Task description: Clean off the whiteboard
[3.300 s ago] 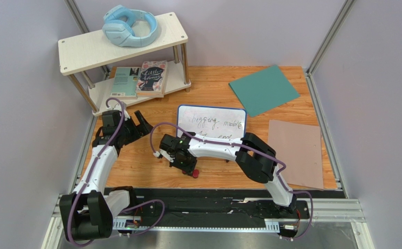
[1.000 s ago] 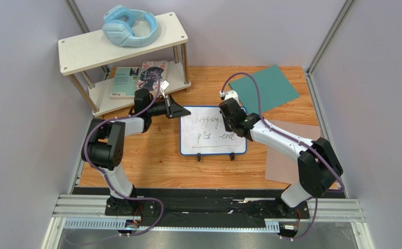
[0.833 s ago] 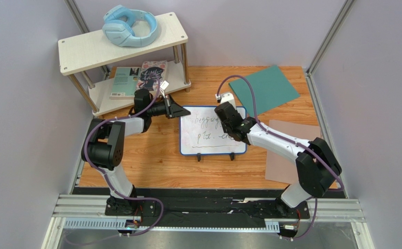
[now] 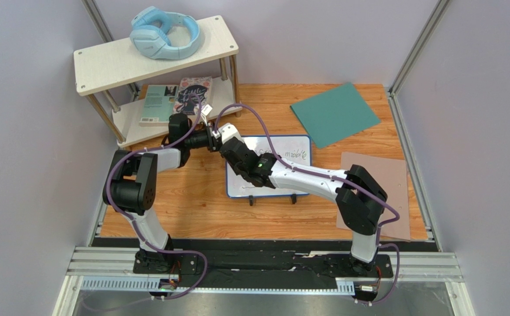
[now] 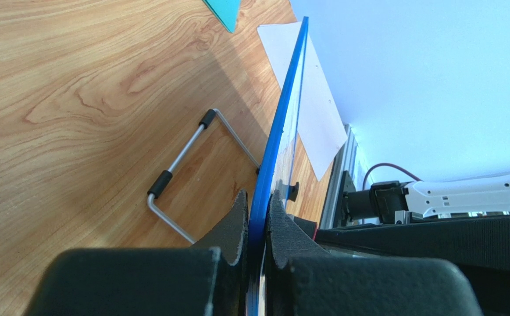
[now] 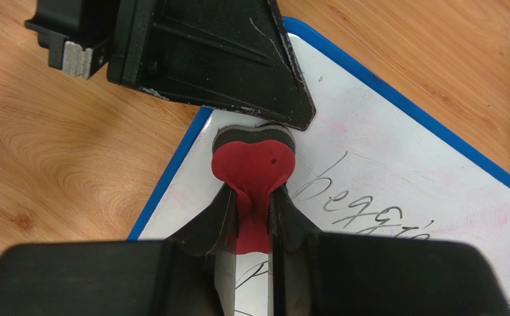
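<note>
Mid-wipe: eraser sits at the board's corner, plenty of writing left to go

The small glossy white whiteboard with the thin blue frame (image 4: pixel 297 146) is propped on its wire stand mid wooden worktop (image 4: pixel 191 197). The left gripper (image 5: pixel 257 204) has its jaws pinched shut on the frame edge, bracing the board. The right gripper (image 6: pixel 254 197) has its jaws squeezed on a small red eraser with a dark pad (image 6: pixel 254 158), pressed to the board right beside the left gripper's finger. The dark handwriting is mostly intact, so I'd say it's early days. Next up is probably a firm sweep across the words, away from the left gripper, while the brace holds.
</note>
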{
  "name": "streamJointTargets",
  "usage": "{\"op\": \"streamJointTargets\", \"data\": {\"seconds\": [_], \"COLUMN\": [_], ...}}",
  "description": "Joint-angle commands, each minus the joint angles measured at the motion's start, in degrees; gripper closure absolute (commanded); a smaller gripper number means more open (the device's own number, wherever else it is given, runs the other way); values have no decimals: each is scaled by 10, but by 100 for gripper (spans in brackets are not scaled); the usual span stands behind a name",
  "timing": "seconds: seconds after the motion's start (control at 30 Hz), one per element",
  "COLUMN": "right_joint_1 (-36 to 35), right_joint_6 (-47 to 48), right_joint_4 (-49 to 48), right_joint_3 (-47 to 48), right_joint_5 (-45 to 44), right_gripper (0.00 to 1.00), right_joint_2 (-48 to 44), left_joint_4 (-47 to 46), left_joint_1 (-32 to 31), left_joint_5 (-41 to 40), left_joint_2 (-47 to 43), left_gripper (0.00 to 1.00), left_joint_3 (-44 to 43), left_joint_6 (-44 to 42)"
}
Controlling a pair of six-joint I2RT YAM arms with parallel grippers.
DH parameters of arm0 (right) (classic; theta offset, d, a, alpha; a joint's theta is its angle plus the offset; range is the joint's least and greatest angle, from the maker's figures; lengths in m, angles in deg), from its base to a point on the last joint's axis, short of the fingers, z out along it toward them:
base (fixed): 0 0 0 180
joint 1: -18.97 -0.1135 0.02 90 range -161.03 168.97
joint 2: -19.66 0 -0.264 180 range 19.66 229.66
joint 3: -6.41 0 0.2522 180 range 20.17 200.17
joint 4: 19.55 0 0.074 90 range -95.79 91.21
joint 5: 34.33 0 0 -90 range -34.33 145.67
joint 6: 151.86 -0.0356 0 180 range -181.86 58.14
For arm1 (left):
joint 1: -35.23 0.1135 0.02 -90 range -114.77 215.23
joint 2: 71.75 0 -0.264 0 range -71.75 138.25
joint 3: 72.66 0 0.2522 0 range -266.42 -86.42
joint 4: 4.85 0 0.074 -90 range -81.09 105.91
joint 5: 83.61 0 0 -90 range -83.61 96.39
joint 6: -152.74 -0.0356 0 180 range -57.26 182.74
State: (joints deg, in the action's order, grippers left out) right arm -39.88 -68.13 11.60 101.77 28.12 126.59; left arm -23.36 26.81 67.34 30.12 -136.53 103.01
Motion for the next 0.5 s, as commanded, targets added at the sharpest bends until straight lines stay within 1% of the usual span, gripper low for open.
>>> {"op": "streamJointTargets", "data": {"seconds": [0.0,0.1,0.33,0.47], "right_joint_1": [35,64,155,177], "right_joint_6": [-51,-69,-96,-90], "right_joint_4": [8,20,44,49], "right_joint_3": [-8,-27,-70,-103], "right_joint_5": [-12,-20,-22,-49], "right_gripper": [100,100,100,100], "right_joint_2": [21,1,-37,-56], "left_joint_4": [33,36,49,53], "left_joint_1": [-10,-10,-10,-10], "left_joint_5": [-49,-50,-53,-53], "left_joint_2": [-5,-7,-11,-10], "left_gripper": [100,100,100,100], "left_joint_3": [-8,-8,-9,-10], "left_joint_6": [-91,-93,-103,-104]}}
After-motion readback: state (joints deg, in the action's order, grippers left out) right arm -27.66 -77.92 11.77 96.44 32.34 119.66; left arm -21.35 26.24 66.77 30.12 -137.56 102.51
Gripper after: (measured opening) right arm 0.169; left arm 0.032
